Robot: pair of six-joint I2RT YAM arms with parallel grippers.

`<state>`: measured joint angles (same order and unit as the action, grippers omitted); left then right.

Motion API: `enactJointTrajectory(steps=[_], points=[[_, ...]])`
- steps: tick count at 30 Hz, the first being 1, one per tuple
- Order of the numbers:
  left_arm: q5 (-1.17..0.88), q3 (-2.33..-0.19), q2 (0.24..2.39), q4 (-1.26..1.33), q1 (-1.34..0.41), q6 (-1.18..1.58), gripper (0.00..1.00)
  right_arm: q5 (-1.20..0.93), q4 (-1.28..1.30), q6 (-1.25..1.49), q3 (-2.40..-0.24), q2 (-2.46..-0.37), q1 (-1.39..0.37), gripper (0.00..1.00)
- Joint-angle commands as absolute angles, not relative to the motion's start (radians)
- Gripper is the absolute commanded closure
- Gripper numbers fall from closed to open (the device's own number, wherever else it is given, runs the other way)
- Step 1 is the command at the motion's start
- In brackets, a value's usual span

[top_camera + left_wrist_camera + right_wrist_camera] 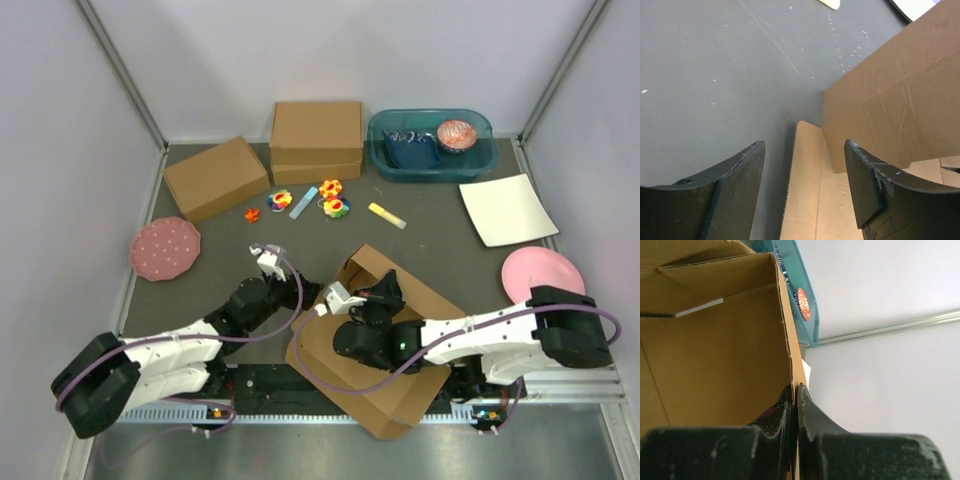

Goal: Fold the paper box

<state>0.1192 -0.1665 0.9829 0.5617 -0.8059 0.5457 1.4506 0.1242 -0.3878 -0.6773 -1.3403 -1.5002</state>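
Stretching forward from the near left corner in the overhead view, the left arm lies low over the table (440,240). The left gripper (266,252) ends near the left side of the paper box (395,400). The right arm bends in from the near right corner and crosses over the box, which lies half-folded at the near middle of the table with one wall raised. The right gripper (335,298) sits at the box's far edge. Farther back stand a small brown box (215,177) set at an angle, a taller box (316,140) and a teal bin (430,172). Small toys (330,200) lie in front of them. A dotted pink plate (164,248) sits at the left, and a plain pink plate (540,270) and a white sheet (507,208) at the right.

From the left wrist, the left gripper (804,145) stands wide with nothing between its fingers (735,185). Past them lies a flat flap of the paper box (890,100), with an upright wall to the right and bare table (715,75) to the left.

From the right wrist, the right gripper (795,390) is pinched tight on the thin edge of a wall of the paper box (715,365). The teal bin (807,325) shows beyond.
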Motion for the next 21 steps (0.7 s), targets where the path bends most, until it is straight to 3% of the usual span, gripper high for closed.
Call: enactJointTrajectory(steps=[1,9,21], points=[[0.019,-0.203,1.009,0.707,-0.804,0.52,0.29,1.344,0.178,-0.219,-0.641,-1.416,-1.542,1.0],[-0.08,-0.152,1.017,0.856,-0.805,0.491,0.23,1.347,0.299,-0.046,-0.661,-1.43,-1.559,1.0],[-0.156,-0.118,1.115,1.015,-0.819,0.457,0.11,1.267,0.318,-0.018,-0.653,-1.358,-1.559,1.0]])
